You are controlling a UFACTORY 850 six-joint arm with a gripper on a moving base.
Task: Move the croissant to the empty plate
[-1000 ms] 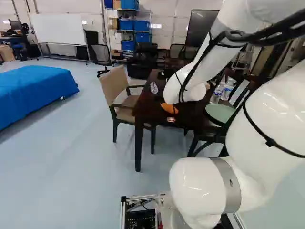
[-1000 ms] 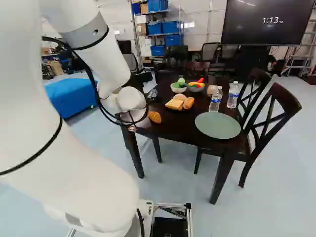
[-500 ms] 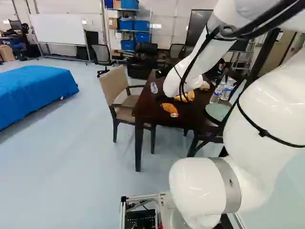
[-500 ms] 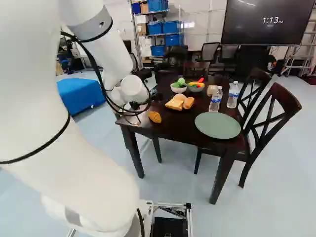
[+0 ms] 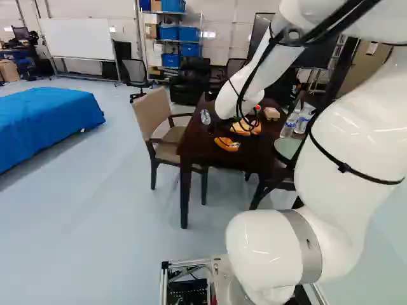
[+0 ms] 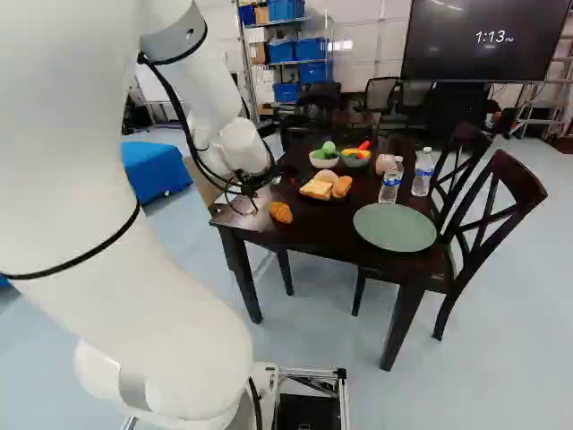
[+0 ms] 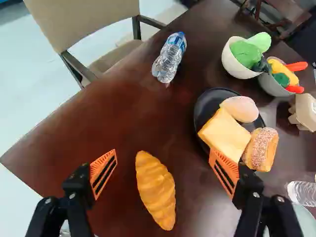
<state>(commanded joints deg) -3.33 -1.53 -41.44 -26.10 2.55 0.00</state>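
In the right base view my gripper [image 6: 249, 186] hangs over the table's near left part, partly hidden by cables. The wrist view shows the gripper [image 7: 164, 170] wide open, orange pads apart and holding nothing. The golden-brown croissant [image 7: 156, 190] [image 6: 281, 212] [image 5: 226, 144] lies on the bare dark table [image 6: 313, 235], below the gap between the fingers and touching neither. A flat, round, pale green plate [image 6: 394, 227] is empty at the table's near right; its edge [image 7: 307, 221] shows beyond one finger in the wrist view.
A black plate [image 7: 203, 101] holds several breads beside the croissant. Behind it stand two bowls [image 7: 232, 61] [image 6: 355, 162] of toy vegetables. One bottle [image 7: 170, 58] lies on its side; two others [image 6: 391, 179] [image 6: 423, 172] stand behind the green plate. Chairs [image 6: 488, 228] [image 5: 166, 127] flank the table.
My arm has shifted a little in both base views, uncovering the croissant and the breads in the left one. The gripper stays open. Base and croissant have not moved.
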